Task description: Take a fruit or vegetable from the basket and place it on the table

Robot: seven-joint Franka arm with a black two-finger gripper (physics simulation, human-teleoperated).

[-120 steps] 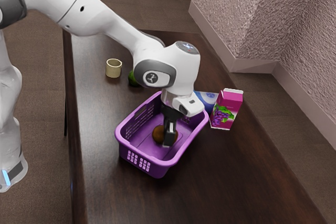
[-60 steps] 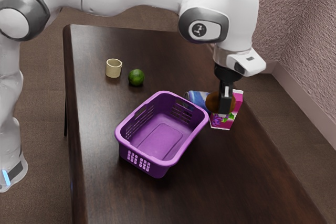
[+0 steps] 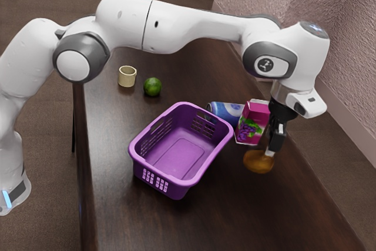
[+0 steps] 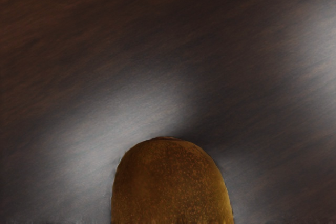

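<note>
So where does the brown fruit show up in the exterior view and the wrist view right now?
Exterior view: the brown fruit is right of centre, just below the gripper, between the pink carton and the viewer.
Wrist view: just under the hand, its rounded end in sight and the rest cut off by the picture's edge.
Shared landmark: the dark wooden table.

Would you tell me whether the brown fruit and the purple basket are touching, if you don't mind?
Apart: the exterior view shows table between the brown fruit and the purple basket.
</note>
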